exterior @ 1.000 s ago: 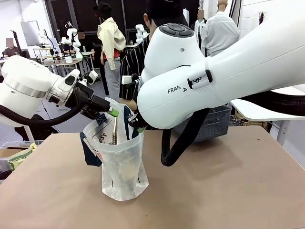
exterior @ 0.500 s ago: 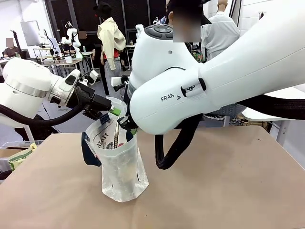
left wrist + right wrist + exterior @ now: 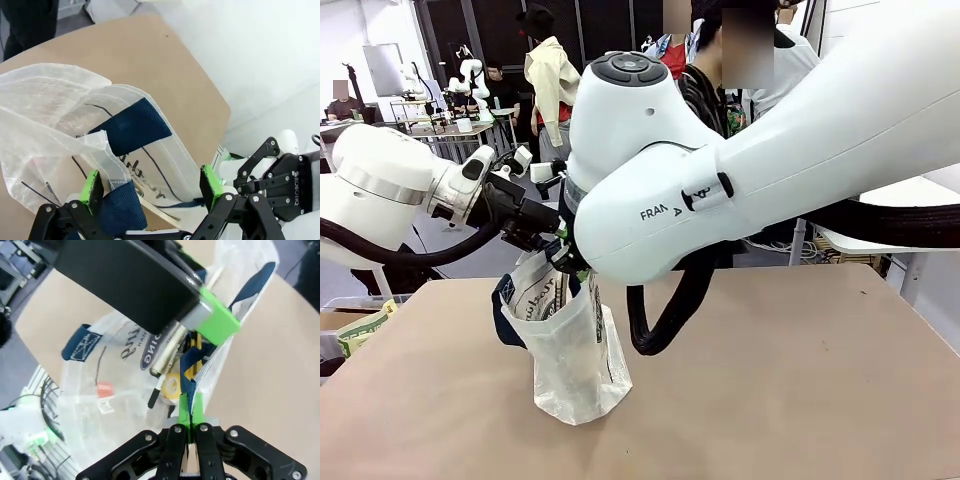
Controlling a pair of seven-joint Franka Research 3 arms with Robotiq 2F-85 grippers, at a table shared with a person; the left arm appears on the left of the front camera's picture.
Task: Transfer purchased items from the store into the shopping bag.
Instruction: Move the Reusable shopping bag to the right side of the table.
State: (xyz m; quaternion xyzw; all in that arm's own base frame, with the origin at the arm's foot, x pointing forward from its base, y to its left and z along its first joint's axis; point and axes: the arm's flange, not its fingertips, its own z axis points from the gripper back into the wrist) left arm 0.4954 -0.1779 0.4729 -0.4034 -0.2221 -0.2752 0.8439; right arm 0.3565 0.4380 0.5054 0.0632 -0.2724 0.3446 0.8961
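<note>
The shopping bag [image 3: 567,352], whitish translucent plastic with navy handles, stands on the brown table [image 3: 800,400]. At its far rim my left gripper [image 3: 548,232] is open; in the left wrist view its green-padded fingers [image 3: 92,186] straddle the bag's rim and a navy handle [image 3: 135,125] without pinching them. My right gripper [image 3: 190,412] is shut on the near rim and a navy strap. In the front view my right arm [image 3: 650,200] covers that gripper. Inside the shopping bag [image 3: 115,405] lie a long tan packet [image 3: 167,360] and a yellow item [image 3: 172,386].
A person [image 3: 720,90] stands just beyond the table's far edge, behind my right arm. A green-and-white pack [image 3: 360,330] lies off the table's left edge. Open tabletop stretches to the right and front of the bag.
My right arm has swung left, drawing the bag's near rim with it, so the mouth is narrower. The person behind has moved to the right. The left gripper stays at the far rim.
</note>
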